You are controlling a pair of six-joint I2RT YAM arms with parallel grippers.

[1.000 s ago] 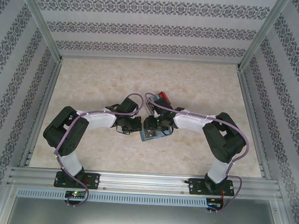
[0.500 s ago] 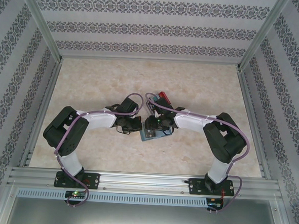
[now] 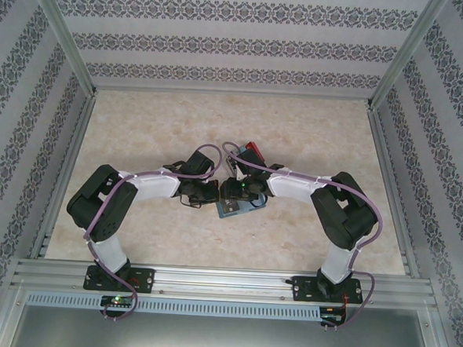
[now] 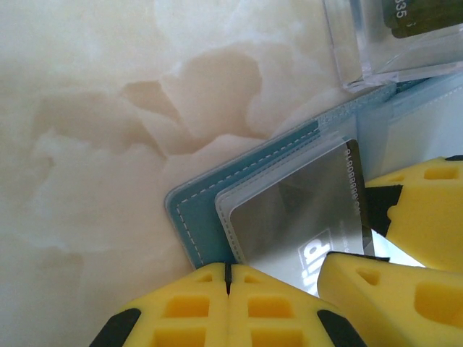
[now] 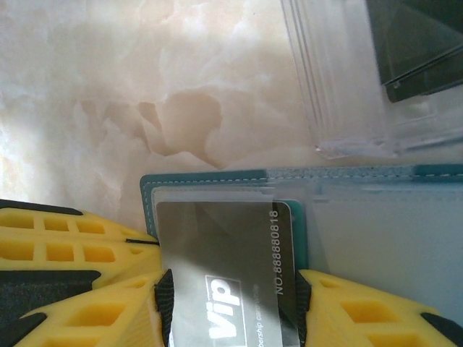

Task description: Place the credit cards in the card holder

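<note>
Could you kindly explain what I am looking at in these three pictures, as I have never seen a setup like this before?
These are two robot arms bolted at the near edge of a table. The overhead picture looks down on both, the left arm and right arm, tips close together mid-surface. The other two pictures come from cameras on the wrists; the yellow foam blocks are claw fingers. A blue wallet lies open beside a clear box. The right claw is part open over a shiny card printed VIP, its front end apparently in a wallet pocket. The left claw, shut, sits at the wallet's corner.
</note>
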